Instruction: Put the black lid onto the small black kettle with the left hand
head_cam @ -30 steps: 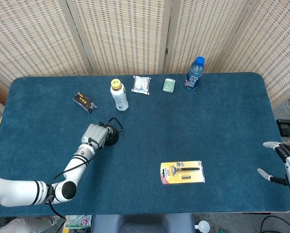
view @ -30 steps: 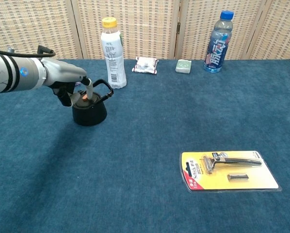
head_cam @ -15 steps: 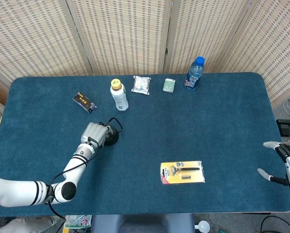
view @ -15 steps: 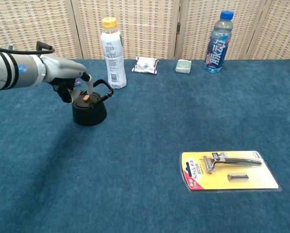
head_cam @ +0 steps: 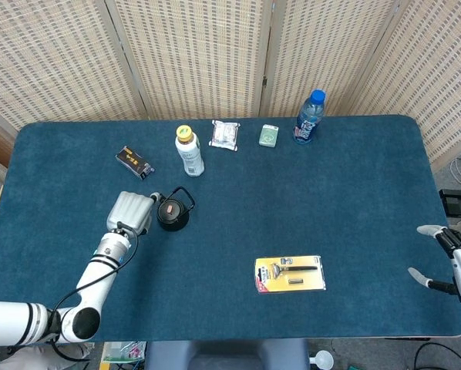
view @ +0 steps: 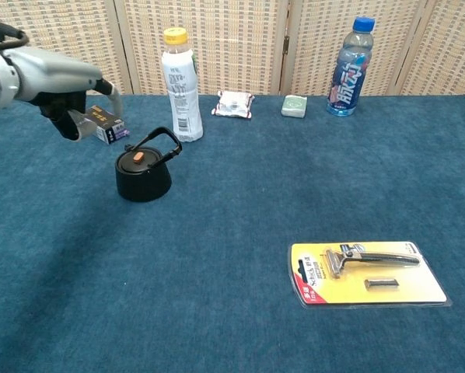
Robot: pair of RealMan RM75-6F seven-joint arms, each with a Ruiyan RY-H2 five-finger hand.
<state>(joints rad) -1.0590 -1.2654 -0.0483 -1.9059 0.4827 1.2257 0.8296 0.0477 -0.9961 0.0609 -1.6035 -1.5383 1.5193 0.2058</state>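
The lid (view: 138, 158) sits on the kettle (view: 143, 177), left hand (view: 75, 105) just left of it.

Parts cut off, covered or too small to read

The right hand (head_cam: 455, 262) is cut by the right edge of the head view and does not appear in the chest view. In the chest view the left hand (view: 75, 105) covers part of the small dark box (view: 108, 127) behind it, and its fingers are partly hidden from sight. The print on the white bottle (view: 181, 85) and on the razor pack (view: 366, 273) is too small to read.
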